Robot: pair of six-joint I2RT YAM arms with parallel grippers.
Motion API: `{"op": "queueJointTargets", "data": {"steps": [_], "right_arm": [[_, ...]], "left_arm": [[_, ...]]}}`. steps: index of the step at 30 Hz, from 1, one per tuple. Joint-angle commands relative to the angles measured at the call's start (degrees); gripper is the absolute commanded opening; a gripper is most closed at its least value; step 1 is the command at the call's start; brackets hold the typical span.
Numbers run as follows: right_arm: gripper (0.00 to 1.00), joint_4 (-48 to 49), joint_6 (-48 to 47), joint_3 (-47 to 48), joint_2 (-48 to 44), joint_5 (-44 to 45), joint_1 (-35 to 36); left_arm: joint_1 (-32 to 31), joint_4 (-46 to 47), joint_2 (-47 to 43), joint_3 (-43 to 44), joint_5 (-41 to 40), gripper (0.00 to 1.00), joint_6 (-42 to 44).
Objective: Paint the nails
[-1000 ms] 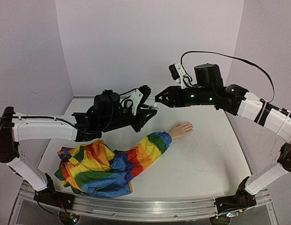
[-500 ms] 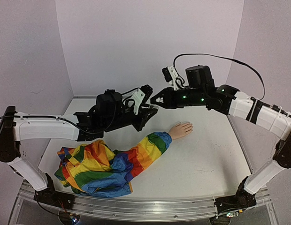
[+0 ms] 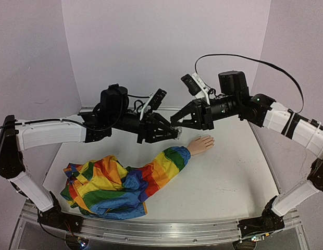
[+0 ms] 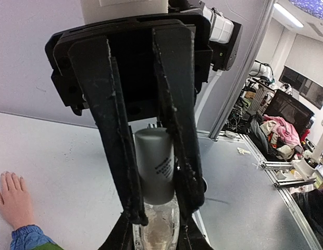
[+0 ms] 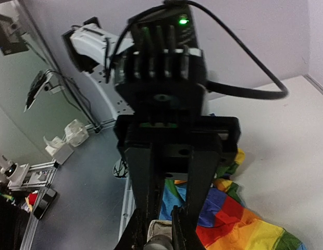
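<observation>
The pale peach mannequin hand (image 3: 201,143) lies palm down on the white table, its nails too small to make out. It ends a rainbow-striped sleeve (image 3: 151,174). The hand (image 4: 13,200) also shows at the left wrist view's lower left. Both grippers meet in the air just left of the hand, above the sleeve cuff. My left gripper (image 3: 171,133) (image 4: 164,211) is shut on the grey cap (image 4: 153,166) of a small clear bottle (image 4: 159,232). My right gripper (image 3: 178,126) (image 5: 159,234) is shut on the bottle's body (image 5: 162,230).
The bunched rainbow garment (image 3: 99,190) lies at the table's front left and shows under my right fingers (image 5: 245,219). White walls close the back and sides. The table right of the hand holds only the right arm above it.
Both grippers, joined at the bottle, have shifted down and slightly right, closer to the hand. The left arm's elbow has risen and the right gripper now tilts downward.
</observation>
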Motion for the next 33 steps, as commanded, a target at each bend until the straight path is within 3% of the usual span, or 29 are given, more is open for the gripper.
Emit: {"op": "queueJointTargets", "data": {"steps": [1,2,4,5,7,10,15,23,29,33], "right_arm": [[0.07,1.3,-4.3,-1.1,-1.8,-5.8,2.8],[0.2,1.3,-3.8,-1.2,-2.5,-1.1,2.8],[0.6,1.4,-2.3,-1.3,-4.3,11.1,2.8],[0.72,1.5,0.1,-1.7,-5.3,18.8,2.8],[0.81,1.5,3.8,-2.0,-6.8,31.0,2.8],[0.83,1.4,8.9,-2.0,-7.4,39.0,2.8],[0.82,1.7,20.2,-0.5,-5.4,44.5,2.9],[0.66,3.8,25.8,3.7,-0.1,45.6,4.1],[0.6,4.0,26.1,5.5,2.9,45.5,4.9],[0.44,4.1,26.7,6.4,4.8,44.0,5.2]], "left_arm": [[-0.2,5.9,-2.4,-0.2,-8.4,0.0,-0.5],[-0.2,5.9,-3.0,-1.2,-14.0,0.0,0.2],[-0.8,5.9,-4.3,-3.0,-24.5,0.0,2.1],[-1.4,5.9,-5.1,-3.9,-30.8,0.0,3.4],[-3.5,5.7,-6.2,-5.2,-44.2,0.0,7.3],[-6.8,5.7,-5.9,-5.2,-57.4,0.0,14.6],[-8.8,5.8,-4.3,-4.2,-64.3,0.0,16.5],[-10.1,5.7,-1.4,-2.0,-66.8,0.0,16.6],[-10.9,5.7,-0.4,-1.3,-68.0,0.0,17.7],[-11.0,5.7,0.0,-0.7,-68.5,0.0,17.7]]}}
